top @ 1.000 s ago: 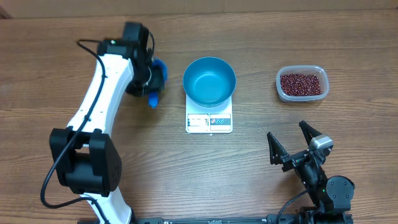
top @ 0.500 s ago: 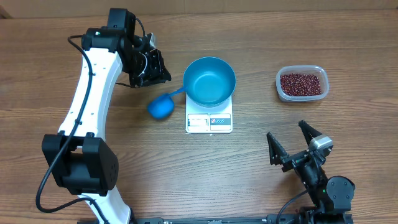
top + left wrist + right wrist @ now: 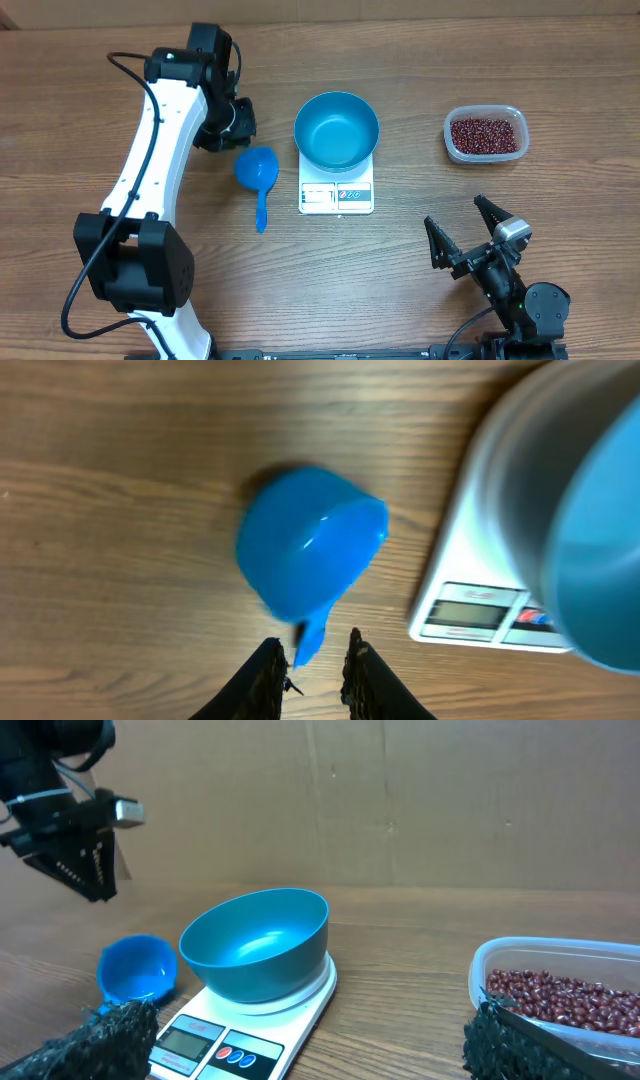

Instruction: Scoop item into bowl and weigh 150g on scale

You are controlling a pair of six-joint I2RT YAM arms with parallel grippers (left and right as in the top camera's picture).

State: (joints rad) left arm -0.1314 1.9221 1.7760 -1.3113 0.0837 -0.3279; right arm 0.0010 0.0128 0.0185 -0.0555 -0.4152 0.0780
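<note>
The blue bowl (image 3: pixel 336 128) stands on the white scale (image 3: pixel 336 196) at mid-table. It also shows in the right wrist view as bowl (image 3: pixel 255 945) on scale (image 3: pixel 300 1002). Nothing lies in the bowl. The red-brown beans (image 3: pixel 485 134) fill a clear tub (image 3: pixel 452 140) to the right. A small blue scoop (image 3: pixel 257 168) lies on the table left of the scale, handle toward the front. My left gripper (image 3: pixel 236 128) hovers behind it, jaws a little apart and holding nothing. In the left wrist view the scoop (image 3: pixel 305 550) lies beyond the gripper (image 3: pixel 312 660). My right gripper (image 3: pixel 455 215) stands wide open near the front edge.
The scale's display and buttons (image 3: pixel 215 1050) face the front edge. My left arm (image 3: pixel 160 150) stretches along the left side of the table. A cardboard wall (image 3: pixel 400 800) stands behind the table.
The scoop left my left gripper, dropped beside the bowl and now lies on the table with its handle toward the front. My left gripper swung back. The right gripper shifted slightly.
</note>
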